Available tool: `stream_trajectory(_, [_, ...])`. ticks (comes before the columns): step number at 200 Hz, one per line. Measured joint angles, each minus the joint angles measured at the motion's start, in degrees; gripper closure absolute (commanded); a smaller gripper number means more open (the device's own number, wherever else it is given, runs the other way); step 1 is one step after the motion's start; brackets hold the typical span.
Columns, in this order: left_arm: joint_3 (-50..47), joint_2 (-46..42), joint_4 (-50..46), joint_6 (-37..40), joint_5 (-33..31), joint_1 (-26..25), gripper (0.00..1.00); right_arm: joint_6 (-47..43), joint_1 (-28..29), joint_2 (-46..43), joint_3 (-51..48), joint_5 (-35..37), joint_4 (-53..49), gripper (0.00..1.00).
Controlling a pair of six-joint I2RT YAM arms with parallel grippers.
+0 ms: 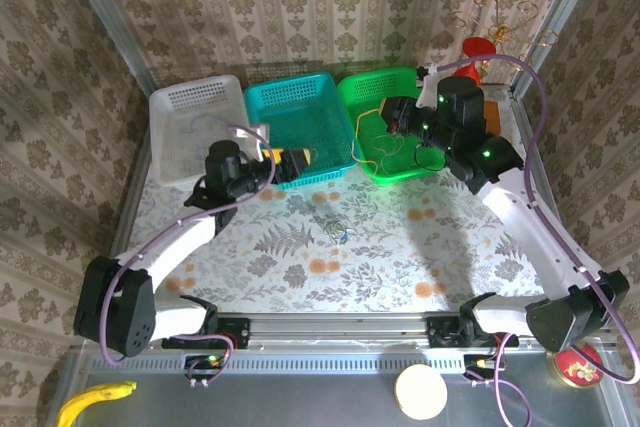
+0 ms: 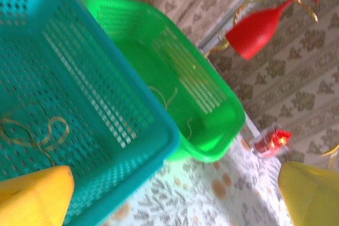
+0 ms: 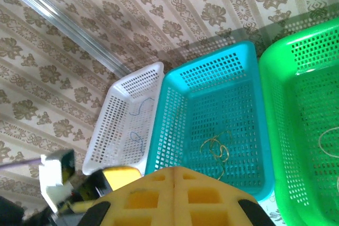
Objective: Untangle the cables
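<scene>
Across the back of the floral-patterned table (image 1: 400, 247), the sorting looks mostly done. A thin bluish-purple wire (image 3: 139, 108) lies in the white perforated plastic basket (image 3: 106, 136), a brown-yellow wire (image 3: 217, 146) in the teal perforated plastic basket (image 3: 212, 59), and a pale cream wire (image 3: 329, 144) in the green perforated plastic basket (image 3: 273, 104). A small knot of thin wires (image 1: 336, 230) sits loose on the table, not yet separated. The left gripper (image 1: 286, 160) hovers at the teal basket with its fingers spread wide and nothing between them. The right gripper (image 3: 175, 181) hangs over the green basket with its fingers pressed together, and a yellowish wire is pinched between them.
</scene>
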Motion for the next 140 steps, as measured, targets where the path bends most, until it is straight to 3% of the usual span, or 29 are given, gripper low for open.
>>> stream_trajectory(61, [19.71,15.13,-11.65,4.13,7.26,3.41,0.0,0.0,0.0,1.14,-0.66,0.0,1.7,1.0])
stream_trajectory(140, [25.94,30.12,-23.17,10.84,10.71,0.33,0.0,0.02,0.0,1.14,-1.6,-0.13,2.51,1.0])
